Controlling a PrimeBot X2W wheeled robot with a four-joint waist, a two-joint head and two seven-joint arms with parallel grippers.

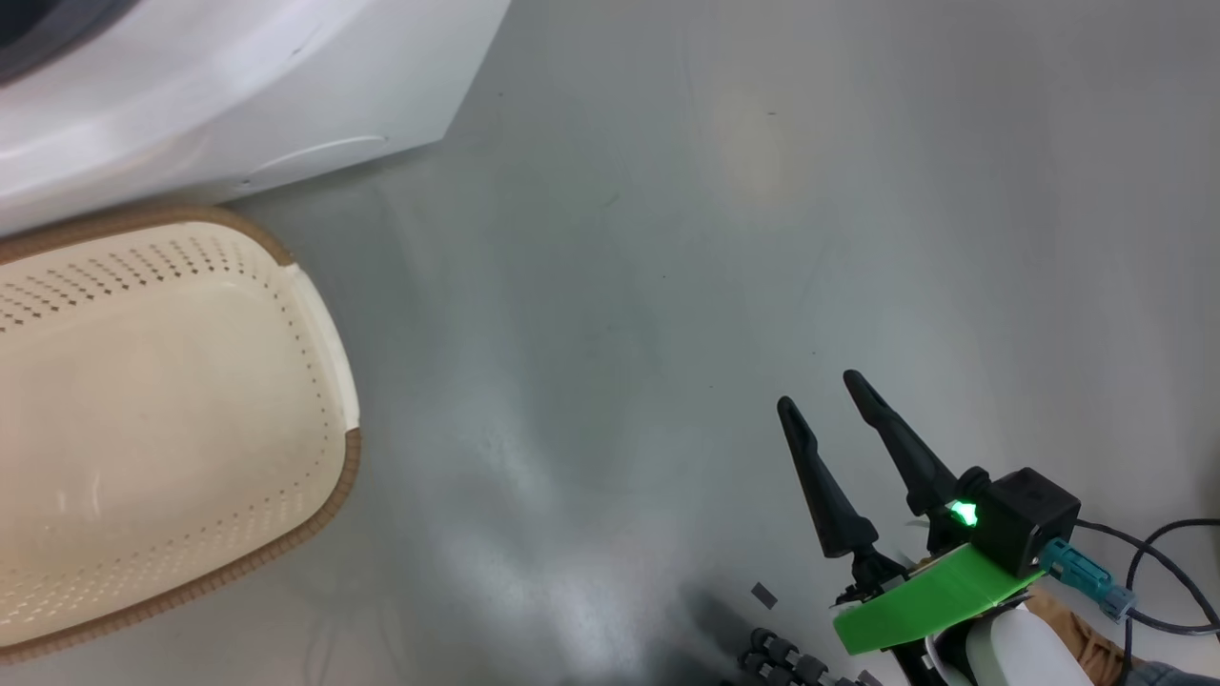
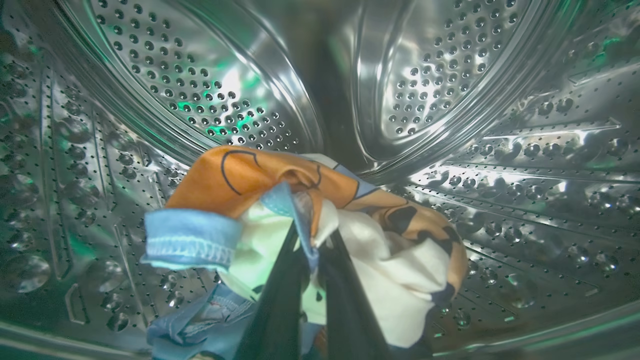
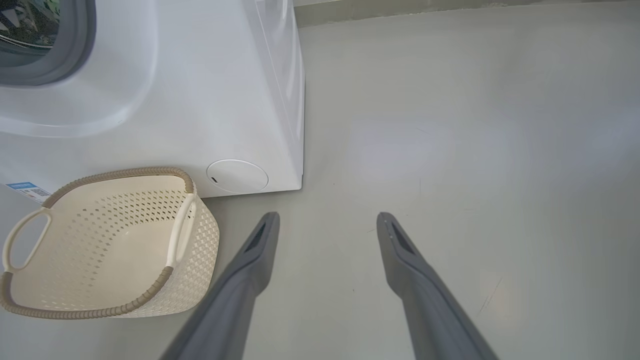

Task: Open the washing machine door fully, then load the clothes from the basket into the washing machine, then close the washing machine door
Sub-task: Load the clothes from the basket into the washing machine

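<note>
In the left wrist view my left gripper (image 2: 311, 245) is deep inside the steel perforated drum (image 2: 450, 75) of the washing machine (image 3: 210, 85), shut on the clothes (image 2: 280, 200), a bundle of light blue, orange and cream-white fabric that hangs over its fingers. The cream-white basket (image 1: 172, 410) with its brown rim stands on the floor in front of the machine, with nothing in it, also seen as the basket (image 3: 110, 245) in the right wrist view. My right gripper (image 1: 820, 391) hovers open over bare floor to the right of the basket. The washing machine door is out of view.
The white machine front (image 1: 238, 86) fills the upper left of the right wrist view, with a round service flap (image 3: 237, 176) and a blue label sticker (image 3: 22, 186) low on it. Grey floor (image 1: 667, 238) spreads to the right. Cables (image 1: 1163, 572) trail by my right wrist.
</note>
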